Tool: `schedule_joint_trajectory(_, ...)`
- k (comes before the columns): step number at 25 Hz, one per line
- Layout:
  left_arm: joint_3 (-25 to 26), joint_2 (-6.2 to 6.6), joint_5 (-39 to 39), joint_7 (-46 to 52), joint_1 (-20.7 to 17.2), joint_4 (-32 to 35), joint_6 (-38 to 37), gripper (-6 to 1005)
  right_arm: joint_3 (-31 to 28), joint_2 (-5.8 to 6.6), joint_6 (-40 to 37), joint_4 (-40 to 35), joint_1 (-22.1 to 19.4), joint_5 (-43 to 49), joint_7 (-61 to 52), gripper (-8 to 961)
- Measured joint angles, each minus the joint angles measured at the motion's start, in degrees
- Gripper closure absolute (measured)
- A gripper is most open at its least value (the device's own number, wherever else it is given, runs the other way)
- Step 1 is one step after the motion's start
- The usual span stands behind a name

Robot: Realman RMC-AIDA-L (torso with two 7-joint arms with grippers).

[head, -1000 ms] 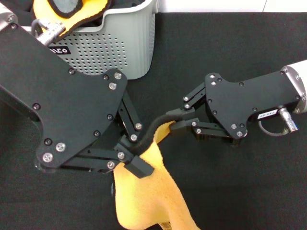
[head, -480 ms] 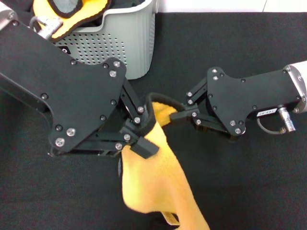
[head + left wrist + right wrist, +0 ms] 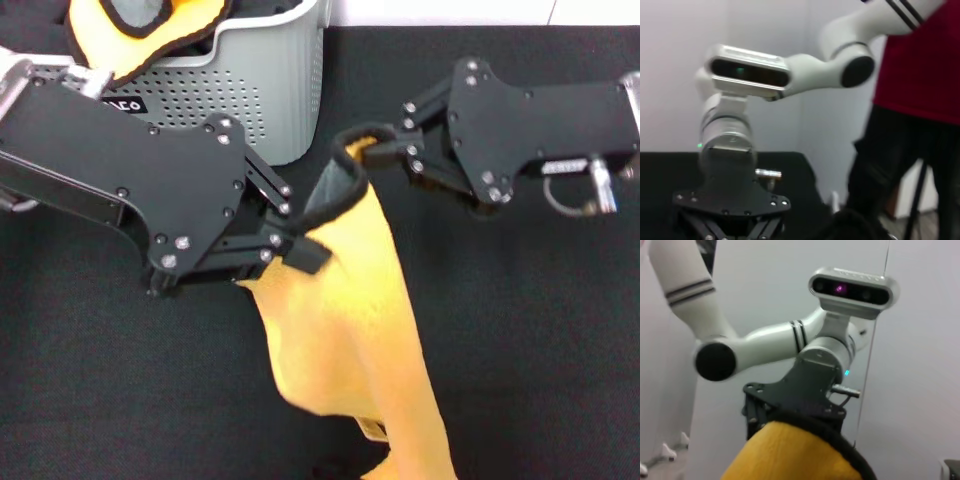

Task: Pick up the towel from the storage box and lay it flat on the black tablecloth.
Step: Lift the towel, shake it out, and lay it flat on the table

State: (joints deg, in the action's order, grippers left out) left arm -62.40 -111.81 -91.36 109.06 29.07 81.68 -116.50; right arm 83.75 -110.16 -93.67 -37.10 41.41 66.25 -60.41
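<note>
Left gripper (image 3: 300,245): closed, pinching the black-trimmed top edge of the towel (image 3: 345,330) at one point, just in front of the storage box (image 3: 262,85). Right gripper (image 3: 385,152): closed, pinching the same edge at a second point beside the first. The short stretch of trim between the two holds arches upward in a slack loop. Below the grippers the towel hangs in a long folded drape, narrow at the top and bunched, its lower end running out of the head view; whether that end touches the black tablecloth (image 3: 520,340) cannot be told. The towel is out of the box and over the tablecloth, not yet laid. A second orange cloth with a grey face (image 3: 150,25) lies in the box and is not the piece being handled. The right wrist view shows the yellow fleece and black trim close under the camera, with the left arm beyond. Judgement: the step in hand is opening the towel between the two holds. To do it well, the grippers should draw apart along the trimmed edge until the slack loop is taut and level, both pinches held firm so the trim does not slip. The drape should be kept clear of the box, then lowered with the hanging end meeting the tablecloth first and the held edge carried away from it, so the folds pull out rather than stack.
</note>
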Motion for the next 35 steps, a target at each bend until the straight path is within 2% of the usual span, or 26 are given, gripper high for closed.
schedule_joint_trajectory(6,8.2,-4.68,-3.5,-7.2,-3.0,-4.7,0.4,964,-2.4,-0.55,7.0,-10.7,1.0,7.8,-7.9,949)
schedule_joint_trajectory(9,12.2,-6.43,-4.6,-12.4,-4.5,-9.7,1.1,964,-4.1,-1.1,8.6,-13.7,1.8,10.0,-9.6,949)
schedule_joint_trajectory(11,13.2,-6.85,-4.7,-14.5,-5.1,-11.5,1.4,964,-4.6,-1.21,8.7,-14.5,2.6,10.2,-10.4,949)
schedule_joint_trajectory(12,14.8,-7.8,-3.8,-22.0,-7.3,-16.5,1.6,964,-4.7,-1.24,8.7,-14.9,3.0,10.3,-11.0,949)
schedule_joint_trajectory(16,15.0,-8.27,0.5,-32.4,-10.3,-25.3,1.7,964,-4.6,-1.78,9.0,-15.2,4.5,11.2,-13.0,949)
schedule_joint_trajectory(21,15.6,-7.99,2.9,-41.3,-10.9,-37.5,2.4,963,-4.7,-3.33,9.8,-16.0,7.1,15.5,-16.7,949)
schedule_joint_trajectory(26,15.3,-8.02,-0.1,-44.6,-10.5,-41.5,5.7,963,-4.7,-4.23,11.0,-16.8,7.7,16.5,-17.2,949)
schedule_joint_trajectory(32,15.3,-8.08,-1.1,-49.8,-9.5,-47.7,6.2,963,-4.7,-3.85,12.2,-16.8,7.9,16.7,-17.7,949)
schedule_joint_trajectory(35,15.2,-8.23,-1.2,-52.4,-9.4,-50.3,7.2,962,-4.7,-4.16,12.7,-16.5,7.7,17.5,-17.7,949)
